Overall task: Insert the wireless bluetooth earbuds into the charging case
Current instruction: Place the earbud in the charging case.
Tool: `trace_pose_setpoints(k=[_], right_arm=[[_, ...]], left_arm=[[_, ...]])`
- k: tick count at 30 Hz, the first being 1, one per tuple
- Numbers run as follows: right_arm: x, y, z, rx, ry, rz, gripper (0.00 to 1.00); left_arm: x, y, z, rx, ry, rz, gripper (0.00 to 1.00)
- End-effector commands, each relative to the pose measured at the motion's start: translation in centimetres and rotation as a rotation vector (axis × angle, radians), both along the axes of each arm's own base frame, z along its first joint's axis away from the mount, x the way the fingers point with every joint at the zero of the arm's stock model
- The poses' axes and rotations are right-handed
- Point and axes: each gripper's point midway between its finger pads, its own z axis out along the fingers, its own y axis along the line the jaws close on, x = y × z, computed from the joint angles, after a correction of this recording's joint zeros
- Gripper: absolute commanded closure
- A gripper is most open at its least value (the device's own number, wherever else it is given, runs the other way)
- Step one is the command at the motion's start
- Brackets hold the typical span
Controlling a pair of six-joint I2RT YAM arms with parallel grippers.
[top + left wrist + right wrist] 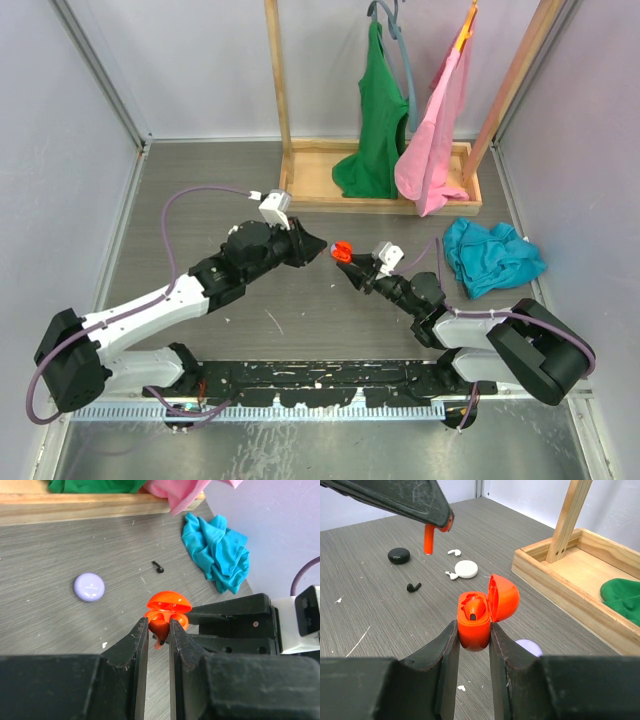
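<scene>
- Top view: the left pincer (318,246) and the right pincer (347,258) meet almost tip to tip over the grey wood-grain desk (200,190). A small glossy red-orange plastic charging case (342,249) sits between the right fingers.
- Left wrist view: the left pincer (159,626) is nearly closed, pinching a tiny red stemmed plastic earbud (160,629) with its stem pointing down. Just beyond it the charging case (167,609) shows its domed lid swung up. Farther off on the desk lie a round lilac disc (89,587) and a tiny black stemmed earbud (159,568).
- Right wrist view: the right pincer (472,630) is clamped narrowly on the lower half of the charging case (475,630), holding it above the desk. The hinged lid stands open to the right, and a second red earbud (474,609) sits inside. The left pincer (442,524) hangs up and to the left, apart from the case, with the red stem (428,539) below its tips. On the desk beyond lie two white earbuds (454,552), a white round disc (466,569) and a black disc (399,555).
</scene>
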Motion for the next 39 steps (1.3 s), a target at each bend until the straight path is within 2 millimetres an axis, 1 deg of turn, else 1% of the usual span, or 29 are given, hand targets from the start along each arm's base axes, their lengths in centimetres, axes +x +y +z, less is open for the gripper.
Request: trace_pose_setpoints(k=[1,9,14,15,18,25,34,39], right_arm=[[-0.2,0.4,2.7,0.070,-0.074,0.021,0.99],[-0.4,0.4,3.0,0.083,-0.078,0.028,0.99],[-0.4,0.3,3.2,0.091,-0.082,0.026,0.99],[-0.5,0.2,3.2,0.092,-0.083,0.026,0.99],[-0.5,0.1,3.2,0.096,-0.083,0.021,0.99],[-0.4,0.0,3.3,0.101,-0.083,0.012,0.99],[-0.4,-0.1,3.4,0.104,-0.084,0.010,0.99],[-0.5,-0.1,3.4,0.105,-0.084,0.012,0.99]], left_arm=[[1.1,-1.4,4.0,-0.161,-0.109,0.036,0.88],[1.6,-2.7,2.9,-0.187,-0.100,0.039,0.88],[1.6,-3.3,2.8,-0.194,-0.100,0.034,0.88],[1.8,-3.6,1.9,-0.177,-0.087,0.036,0.88],[1.7,-3.9,1.3,-0.173,-0.081,0.038,0.88],[1.2,-3.9,0.6,-0.167,-0.077,0.051,0.88],[0.8,-3.7,0.3,-0.148,-0.081,0.063,0.88],[0.7,-3.4,-0.3,-0.120,-0.075,0.082,0.85]])
